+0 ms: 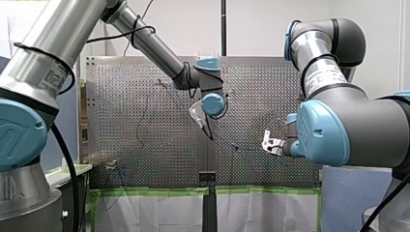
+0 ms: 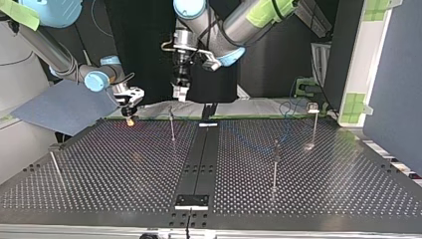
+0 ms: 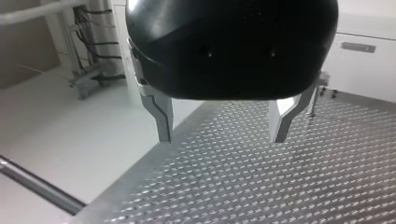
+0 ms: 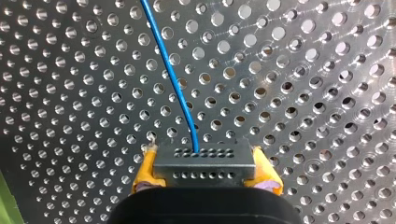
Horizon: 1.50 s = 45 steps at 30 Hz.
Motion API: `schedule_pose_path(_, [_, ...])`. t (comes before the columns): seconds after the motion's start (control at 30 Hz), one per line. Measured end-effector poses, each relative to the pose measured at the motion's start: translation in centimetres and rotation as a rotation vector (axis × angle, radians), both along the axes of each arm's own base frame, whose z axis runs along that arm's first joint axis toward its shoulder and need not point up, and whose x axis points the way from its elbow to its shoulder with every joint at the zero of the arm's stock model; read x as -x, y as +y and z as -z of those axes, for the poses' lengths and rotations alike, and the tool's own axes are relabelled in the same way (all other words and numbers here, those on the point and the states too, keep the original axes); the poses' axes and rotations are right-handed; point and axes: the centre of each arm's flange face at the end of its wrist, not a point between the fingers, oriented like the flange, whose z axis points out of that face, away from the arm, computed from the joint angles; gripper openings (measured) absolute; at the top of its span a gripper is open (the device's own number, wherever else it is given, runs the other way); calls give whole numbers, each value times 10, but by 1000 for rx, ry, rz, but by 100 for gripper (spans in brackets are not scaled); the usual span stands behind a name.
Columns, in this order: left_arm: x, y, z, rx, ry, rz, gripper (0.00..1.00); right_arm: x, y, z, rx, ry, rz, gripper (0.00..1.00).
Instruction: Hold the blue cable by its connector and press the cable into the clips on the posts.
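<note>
My right gripper [image 4: 203, 154] is shut with its yellow pads [image 4: 144, 170] on the grey connector [image 4: 204, 169], low over the perforated table. The thin blue cable [image 4: 172, 79] leaves the connector and runs ahead across the holes. In the front view the cable [image 1: 246, 148] trails left from my right gripper [image 1: 269, 145]. My left gripper [image 3: 222, 135] hangs open above the plate with nothing between its metal fingers [image 3: 161, 116]; it hovers near the middle [image 2: 179, 93]. Thin posts [image 2: 172, 124] [image 2: 275, 164] [image 2: 313, 124] stand on the table.
Another post [image 2: 54, 167] leans near the top view's left edge. A dark seam with brackets [image 2: 196, 164] runs down the table's middle. A blue-grey sheet [image 2: 64, 107] lies beside my right arm, and green-taped fixtures [image 2: 306, 87] sit beyond the far edge.
</note>
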Motion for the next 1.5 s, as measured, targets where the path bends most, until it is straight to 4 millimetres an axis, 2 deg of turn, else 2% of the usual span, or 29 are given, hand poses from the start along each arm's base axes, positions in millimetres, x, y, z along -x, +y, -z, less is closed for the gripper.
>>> schedule_pose_path(0.13, [-7, 18, -11, 25, -33, -3, 100, 0, 0, 0, 0, 0, 0, 0])
schedule_pose_path(0.33, [-4, 38, -25, 64, -73, -17, 100, 1, 0, 0, 3, 8, 10, 0])
schedule_pose_path(0.7, [24, 72, -41, 74, -106, -29, 100, 11, 0, 2, -17, 49, 56, 0])
schedule_pose_path(1.1, [50, 101, 1, -24, -35, -36, 100, 22, 2, -1, -43, 131, 100, 0])
schedule_pose_path(1.33, [65, 118, 27, -78, 9, -38, 100, 29, 7, -22, -34, 132, 114, 0])
schedule_pose_path(1.5, [77, 130, 45, -115, 39, -37, 100, 33, 3, -50, -7, 104, 125, 0])
